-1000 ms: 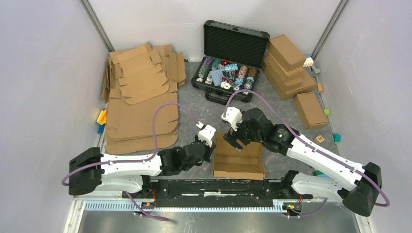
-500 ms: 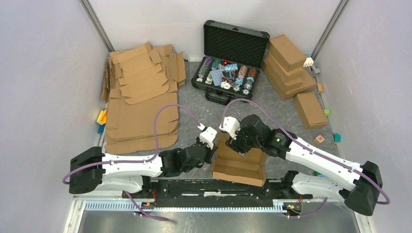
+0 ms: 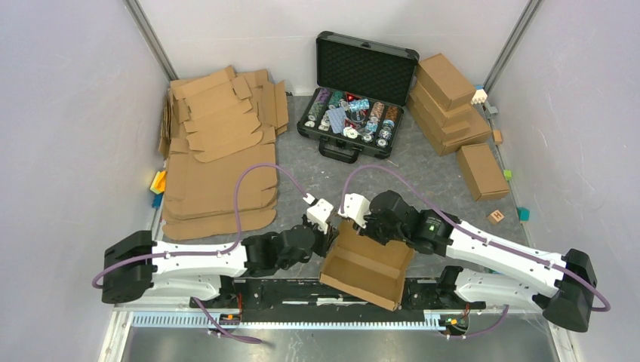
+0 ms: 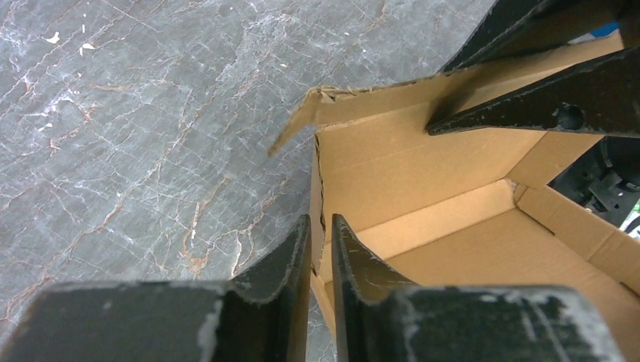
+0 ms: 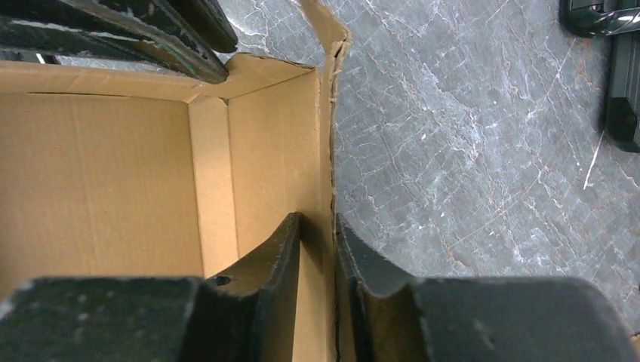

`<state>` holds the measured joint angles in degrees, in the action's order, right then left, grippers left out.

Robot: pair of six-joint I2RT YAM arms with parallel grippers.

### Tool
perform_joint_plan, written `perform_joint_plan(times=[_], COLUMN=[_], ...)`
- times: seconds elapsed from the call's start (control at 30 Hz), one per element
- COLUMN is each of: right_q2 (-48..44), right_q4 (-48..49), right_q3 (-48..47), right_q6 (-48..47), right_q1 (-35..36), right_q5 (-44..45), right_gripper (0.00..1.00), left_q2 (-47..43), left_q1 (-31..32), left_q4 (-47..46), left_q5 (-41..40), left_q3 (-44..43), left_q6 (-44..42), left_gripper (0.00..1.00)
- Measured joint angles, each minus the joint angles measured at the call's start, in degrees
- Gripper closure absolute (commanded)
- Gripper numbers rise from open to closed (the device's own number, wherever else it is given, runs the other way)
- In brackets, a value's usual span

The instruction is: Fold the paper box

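One paper box (image 3: 366,265), pinched by left tool (image 4: 321,230) and right tool (image 5: 318,230).

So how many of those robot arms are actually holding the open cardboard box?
2. The left end effector pinches the left wall of the paper box, near its far corner; the right end effector pinches the far wall.

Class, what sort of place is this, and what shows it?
Probably a robot lab cell: white walls around a grey table, two robot arms at its edge, stacked cardboard blanks and folded boxes.
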<state>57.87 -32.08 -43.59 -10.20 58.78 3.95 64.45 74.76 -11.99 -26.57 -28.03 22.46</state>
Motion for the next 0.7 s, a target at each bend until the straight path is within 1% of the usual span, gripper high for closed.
perform_joint_plan(times=[0.07, 0.17, 0.2, 0.33, 0.43, 0.47, 0.57, 0.6, 0.7], right_q2=[-0.04, -0.04, -0.02, -0.02, -0.02, -0.02, 0.0, 0.0, 0.0], right_q4=[0.04, 0.11, 0.11, 0.13, 0.24, 0.26, 0.33, 0.35, 0.35], right_q3=[0.11, 0.24, 0.26, 0.26, 0.26, 0.26, 0.26, 0.26, 0.26], right_q6=[0.11, 0.52, 0.79, 1.36, 1.6, 1.68, 1.99, 2.03, 2.34], right_q1=[0.74, 1.66, 2.01, 3.15, 4.02, 4.22, 4.87, 5.01, 5.33], right_q5=[0.92, 2.1, 2.49, 3.8, 4.46, 4.7, 5.42, 5.53, 5.86], right_gripper=[0.81, 0.82, 0.82, 0.82, 0.83, 0.83, 0.83, 0.83, 0.83], left_q2=[-1.18, -3.67, -4.63, -8.66, -11.52, -12.48, -15.96, -17.59, -22.97], left_q1=[0.0, -0.11, -0.17, -0.68, -1.03, -1.07, -1.14, -1.14, -1.14], left_q4=[1.11, 3.69, 4.74, 10.14, 14.84, 16.68, 22.03, 23.82, 27.71], left_q5=[0.22, 0.72, 1.07, 3.04, 5.35, 6.32, 8.92, 9.79, 13.31], left_q3=[0.02, 0.02, 0.0, -0.48, -1.29, -1.68, -2.47, -2.56, -2.56], left_q6=[0.61, 2.84, 3.54, 5.84, 8.09, 8.85, 11.26, 12.04, 15.32], left_gripper=[0.66, 0.51, 0.48, 0.41, 0.39, 0.41, 0.58, 0.65, 0.88])
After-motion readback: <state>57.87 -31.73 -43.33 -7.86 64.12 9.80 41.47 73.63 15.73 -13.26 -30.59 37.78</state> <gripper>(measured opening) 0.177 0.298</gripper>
